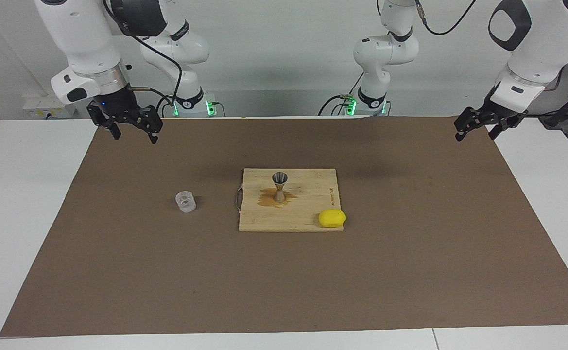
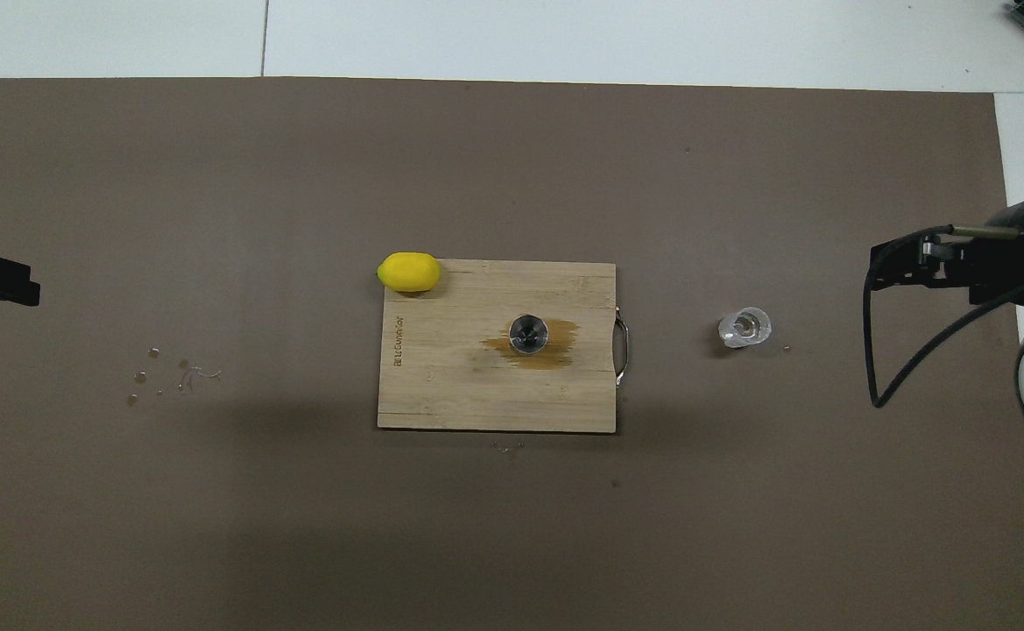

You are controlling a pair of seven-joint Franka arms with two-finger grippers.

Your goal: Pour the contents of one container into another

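Brown mat over a white table, pale wall at the back. Glass cup stands upright on the mat toward the right arm's end, beside the wooden board. Jigger stands on the board in a brown puddle, lemon at the board's corner. Right gripper hangs open over the mat edge, holding nothing; left gripper waits, open. Risk: the wet board lets the narrow jigger slip or tip.
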